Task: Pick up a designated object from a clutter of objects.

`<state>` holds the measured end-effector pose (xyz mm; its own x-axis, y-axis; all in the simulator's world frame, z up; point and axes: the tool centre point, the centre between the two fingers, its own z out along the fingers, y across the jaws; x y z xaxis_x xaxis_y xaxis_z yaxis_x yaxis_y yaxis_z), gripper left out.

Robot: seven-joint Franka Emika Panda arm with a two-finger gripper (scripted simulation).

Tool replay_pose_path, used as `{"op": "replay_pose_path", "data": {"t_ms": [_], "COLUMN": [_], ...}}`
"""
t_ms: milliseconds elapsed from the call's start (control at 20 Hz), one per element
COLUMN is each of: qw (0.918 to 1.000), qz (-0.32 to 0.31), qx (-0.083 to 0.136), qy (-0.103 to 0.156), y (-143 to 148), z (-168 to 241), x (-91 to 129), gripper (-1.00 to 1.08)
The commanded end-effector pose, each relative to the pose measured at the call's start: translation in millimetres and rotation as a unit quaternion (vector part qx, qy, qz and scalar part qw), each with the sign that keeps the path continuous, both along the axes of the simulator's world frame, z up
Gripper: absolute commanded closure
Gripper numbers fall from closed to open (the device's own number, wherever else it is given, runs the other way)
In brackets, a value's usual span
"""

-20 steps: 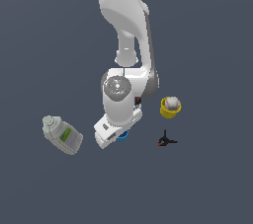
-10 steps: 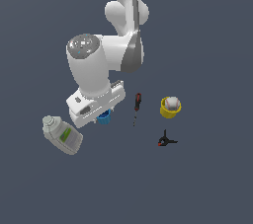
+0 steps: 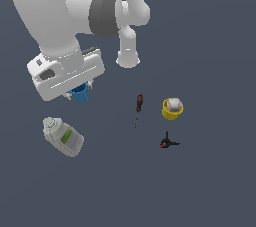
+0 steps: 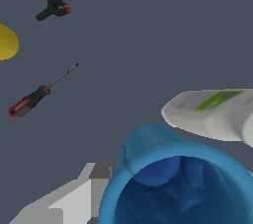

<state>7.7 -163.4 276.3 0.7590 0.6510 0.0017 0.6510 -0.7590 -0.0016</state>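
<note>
Raised clear of the dark surface (image 3: 210,186) since earlier, the small round bright-blue plastic cup (image 3: 80,93) is pinched by the hand (image 3: 80,90).

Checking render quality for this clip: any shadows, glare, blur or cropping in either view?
Exterior view: flat even light, no cast shadows, coarse pixelation; the arm hides only the blue cup's rim. Wrist view: the cup looms large, soft-edged and cropped; bottle cropped too.
</note>
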Motion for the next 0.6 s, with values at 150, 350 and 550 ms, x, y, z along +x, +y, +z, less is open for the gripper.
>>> {"op": "replay_pose_path", "data": {"t_ms": [150,350,550], "qw": [1.0000,1.0000,1.0000], "qz": [0.000,0.000,0.000], "qx": [0.000,0.000,0.000], "qy": [0.000,0.000,0.000], "y": [-38,-60,-75], "z": [50,79,98], "x": [-20,-30,-36], "gripper": [1.08,1.08,1.08]}}
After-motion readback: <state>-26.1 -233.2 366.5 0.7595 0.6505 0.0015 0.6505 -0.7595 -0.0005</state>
